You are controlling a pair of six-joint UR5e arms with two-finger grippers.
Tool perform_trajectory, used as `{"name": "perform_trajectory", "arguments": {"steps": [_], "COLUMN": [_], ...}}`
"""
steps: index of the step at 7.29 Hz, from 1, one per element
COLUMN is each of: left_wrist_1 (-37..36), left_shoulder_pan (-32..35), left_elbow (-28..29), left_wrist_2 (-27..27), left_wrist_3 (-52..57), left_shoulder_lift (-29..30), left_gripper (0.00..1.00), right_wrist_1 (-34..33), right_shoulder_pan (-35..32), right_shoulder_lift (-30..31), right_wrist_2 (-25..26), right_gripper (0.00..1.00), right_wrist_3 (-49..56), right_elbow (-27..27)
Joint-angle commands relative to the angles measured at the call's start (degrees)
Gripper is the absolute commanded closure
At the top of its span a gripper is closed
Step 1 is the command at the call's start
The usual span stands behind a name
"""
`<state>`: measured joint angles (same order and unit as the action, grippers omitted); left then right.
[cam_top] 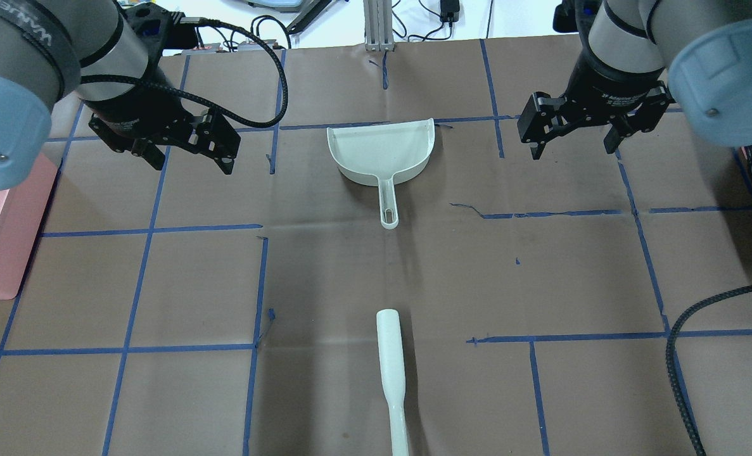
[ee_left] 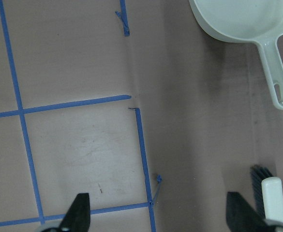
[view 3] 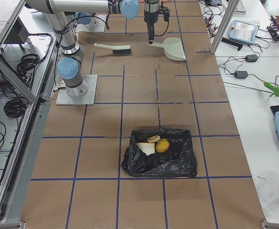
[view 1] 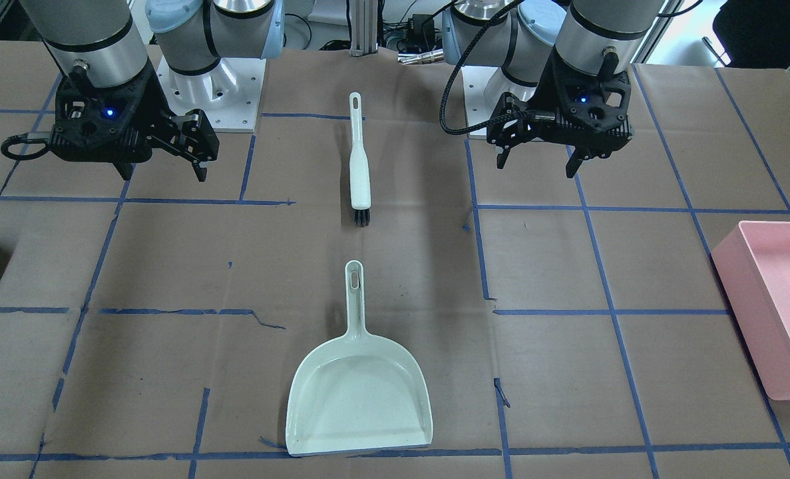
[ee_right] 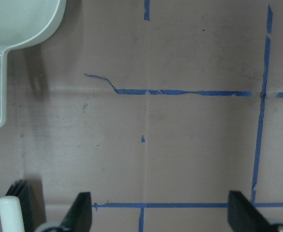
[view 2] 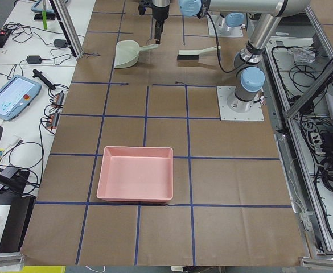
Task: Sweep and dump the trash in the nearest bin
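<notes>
I am holding my left hand above the table, off the surface, its fingers spread wide and gripping nothing; my right hand is hanging the same way on the other side, also spread wide and gripping nothing; between the two, along the table's middle, the brush and the pan are lying flat in a row, apart from each other; the brush is lying nearer my base with its black bristles pointing at the pan's handle, and the pan is lying farther out with its handle pointing back at the bristles and its wide mouth facing away from me; my left wrist camera is looking straight down between two widely parted fingertips, showing the pan at the upper right and the bristles at the lower right; my right wrist camera is showing the pan at the upper left and the brush at the lower left; the potato is sitting inside the black bin at the table's end on my right, just beside two pieces of bread, all well apart from both hands; the pink bin is sitting open side up at the end on my left; blue tape lines are crossing the brown table cover in a grid.
</notes>
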<state>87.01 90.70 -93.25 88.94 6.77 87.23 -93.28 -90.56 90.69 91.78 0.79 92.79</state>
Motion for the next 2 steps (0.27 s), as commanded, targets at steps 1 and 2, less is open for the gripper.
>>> {"name": "perform_trajectory", "arguments": {"steps": [1,2], "left_wrist_1": [0.0,0.0], "left_shoulder_pan": [0.0,0.0], "left_elbow": [0.0,0.0], "left_wrist_2": [0.0,-0.1], "left_wrist_3": [0.0,0.0], "left_shoulder_lift": [0.1,0.1], "left_gripper": [0.0,0.0], "right_wrist_1": [0.0,0.0], "right_shoulder_pan": [0.1,0.1], "right_shoulder_lift": [0.0,0.0], "right_wrist_2": [0.0,0.1], "right_gripper": [0.0,0.0], "right_wrist_3": [0.0,0.0], "right_elbow": [-0.1,-0.1]}}
